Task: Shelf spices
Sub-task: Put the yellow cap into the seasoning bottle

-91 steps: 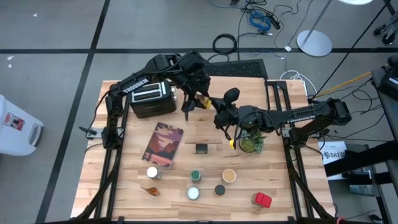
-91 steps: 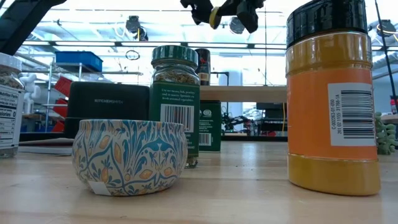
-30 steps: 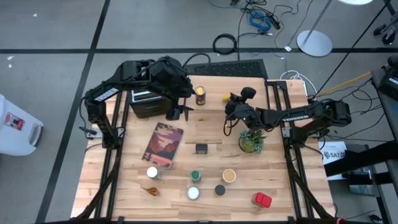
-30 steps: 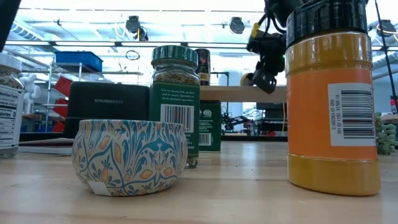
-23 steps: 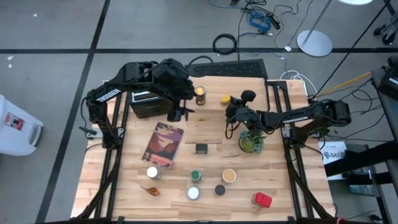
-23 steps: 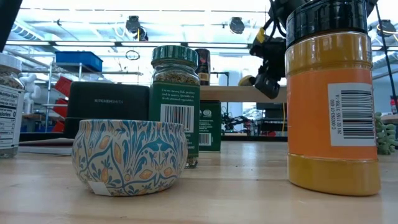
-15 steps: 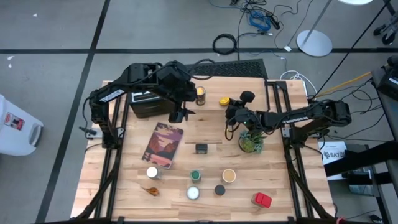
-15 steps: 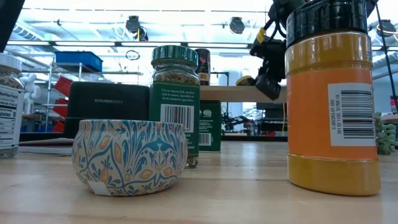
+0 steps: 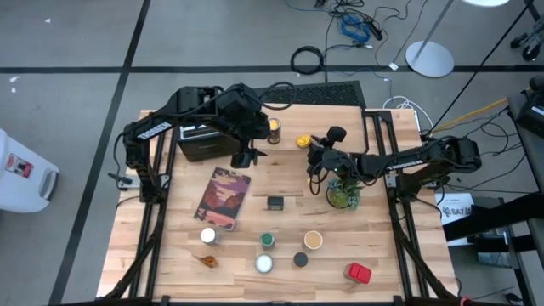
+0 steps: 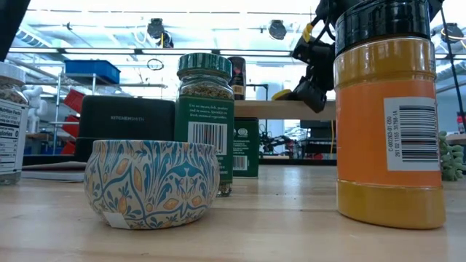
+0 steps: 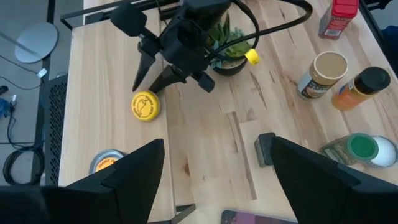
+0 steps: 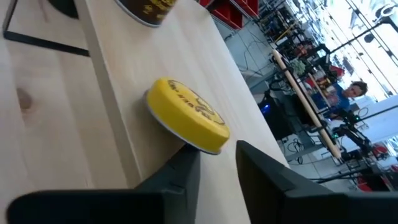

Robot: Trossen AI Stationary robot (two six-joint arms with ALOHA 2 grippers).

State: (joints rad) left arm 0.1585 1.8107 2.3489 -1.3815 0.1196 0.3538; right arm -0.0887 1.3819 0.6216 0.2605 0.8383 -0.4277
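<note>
The shelf (image 9: 293,117) stands along the table's far side, its wooden top (image 12: 205,62) showing in the right wrist view. A flat yellow tin (image 12: 186,121) lies lid up on that top, close to its near edge (image 11: 145,106). My right gripper (image 12: 214,152) stands just to the right of the tin, fingers a little apart, pointing at it from the table's near right (image 9: 310,150). A yellow-topped jar (image 9: 274,130) stands on the shelf beside the toaster. My left gripper (image 9: 246,158) hangs open above the table, in front of the toaster. Several more spices (image 9: 268,240) stand near the front edge. My right gripper has one fingertip (image 12: 188,154) right at the yellow tin's near rim (image 12: 200,147); I cannot tell whether it touches. The fingers come slanting down from the table's near right. The tin lies tipped on the shelf top.
A black toaster (image 9: 200,140) stands at the far left, a reddish book (image 9: 223,197) lies in front of it. A potted plant (image 9: 342,194) sits under my right arm. A small dark block (image 9: 274,202) lies mid-table. Bare wood shows between the book and the plant.
My right gripper has carried the yellow tin a little toward the table's right and down onto the shelf top, tipped, and opened slightly. The tin now lies tipped by the shelf's near edge.
</note>
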